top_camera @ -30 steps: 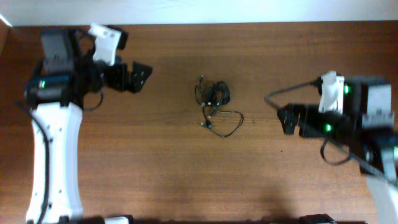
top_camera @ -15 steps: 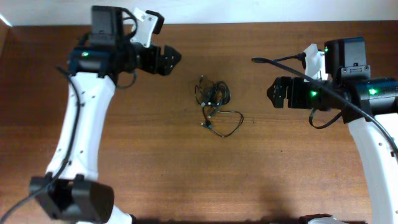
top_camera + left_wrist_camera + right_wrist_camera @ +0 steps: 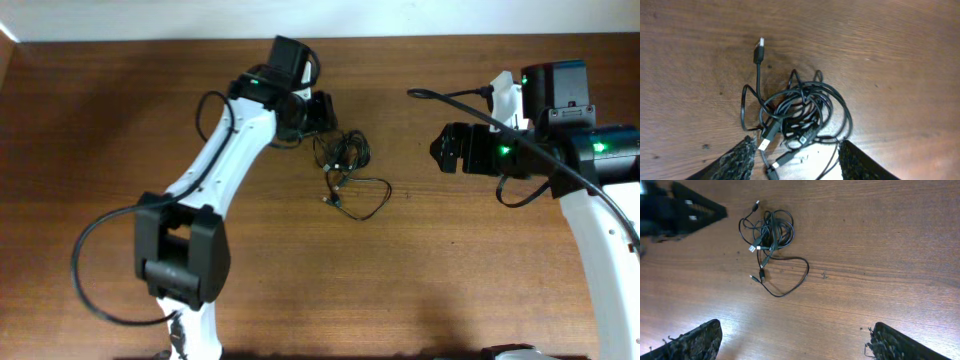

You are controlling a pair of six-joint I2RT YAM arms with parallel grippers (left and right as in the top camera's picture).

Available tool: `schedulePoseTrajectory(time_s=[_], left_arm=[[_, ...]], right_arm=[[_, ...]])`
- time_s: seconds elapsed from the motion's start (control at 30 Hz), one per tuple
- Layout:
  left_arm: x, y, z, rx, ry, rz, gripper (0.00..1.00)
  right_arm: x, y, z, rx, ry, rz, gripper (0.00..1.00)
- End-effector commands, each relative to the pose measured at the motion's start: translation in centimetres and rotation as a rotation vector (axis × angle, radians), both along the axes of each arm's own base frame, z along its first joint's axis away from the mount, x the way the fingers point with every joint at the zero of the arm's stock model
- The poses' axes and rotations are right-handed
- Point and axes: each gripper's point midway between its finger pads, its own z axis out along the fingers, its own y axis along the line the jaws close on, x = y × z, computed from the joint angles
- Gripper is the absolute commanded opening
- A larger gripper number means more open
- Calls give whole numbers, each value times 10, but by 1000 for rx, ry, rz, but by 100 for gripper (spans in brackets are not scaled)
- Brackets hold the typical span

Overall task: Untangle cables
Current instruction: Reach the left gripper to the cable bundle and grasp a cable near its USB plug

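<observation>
The cables (image 3: 345, 170) are thin black cords tangled in a small bundle at the table's middle, with a loose loop trailing to the lower right. In the left wrist view the cables (image 3: 800, 112) lie between and just ahead of my open left gripper (image 3: 795, 155), with silvery plug ends showing. In the overhead view my left gripper (image 3: 325, 115) is at the bundle's upper left edge. My right gripper (image 3: 440, 150) is open and empty, well to the right of the bundle. The right wrist view shows the cables (image 3: 771, 240) far ahead of the right gripper (image 3: 792, 340).
The brown wooden table (image 3: 120, 120) bears nothing else. The white left arm (image 3: 215, 165) stretches diagonally from the front left toward the bundle. The right arm's base (image 3: 590, 150) stands at the front edge.
My left arm has swung right and forward, bringing its gripper from the far left to the bundle's edge. My right arm shifted and sank slightly earlier and has since held still.
</observation>
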Motion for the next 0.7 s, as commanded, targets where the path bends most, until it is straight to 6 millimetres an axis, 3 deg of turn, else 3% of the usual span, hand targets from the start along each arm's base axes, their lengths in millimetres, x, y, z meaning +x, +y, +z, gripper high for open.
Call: schedulePoseTrajectory(time_s=[0.0, 0.13, 0.37, 0.57, 0.67], left_arm=[[6, 0, -25, 70, 33, 120, 54], [7, 0, -47, 137, 52, 183, 52], [12, -16, -74, 138, 52, 165, 44], [19, -22, -92, 132, 44, 161, 42], [17, -22, -104, 143, 66, 158, 31]], right_arm=[[1, 3, 7, 10, -18, 1, 96], [2, 3, 3, 8, 0, 1, 96], [6, 3, -16, 1, 72, 1, 96], [7, 3, -20, 0, 83, 1, 96], [7, 3, -19, 0, 81, 1, 96]])
